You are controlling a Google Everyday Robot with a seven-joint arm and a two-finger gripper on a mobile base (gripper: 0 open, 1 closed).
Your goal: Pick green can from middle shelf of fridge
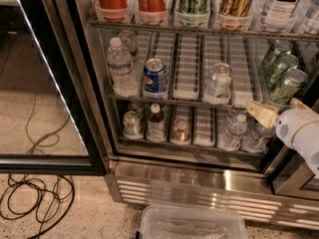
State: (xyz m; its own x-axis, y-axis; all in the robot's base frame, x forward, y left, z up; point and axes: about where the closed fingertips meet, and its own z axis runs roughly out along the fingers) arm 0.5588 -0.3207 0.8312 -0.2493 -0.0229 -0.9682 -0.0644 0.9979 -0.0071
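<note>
The fridge point(199, 183) stands open, its black-framed glass door point(55, 78) swung out to the left. Three green cans point(287, 85) with silver tops stand in a row at the right end of the middle shelf point(187, 63), a wire rack with white slotted lanes. My gripper point(273, 106) is at the right, just below and in front of the nearest green can, at the shelf's front rail. Its pale yellow fingers point(262, 114) are apart and hold nothing. My white arm point(301, 131) comes in from the right edge.
On the middle shelf stand a water bottle point(121, 66), a blue Pepsi can point(155, 77) and a silver-white can point(218, 82). Bottles and cans fill the shelves above and below. A clear plastic bin point(192, 224) sits on the floor in front. Black cables point(35, 198) lie at the lower left.
</note>
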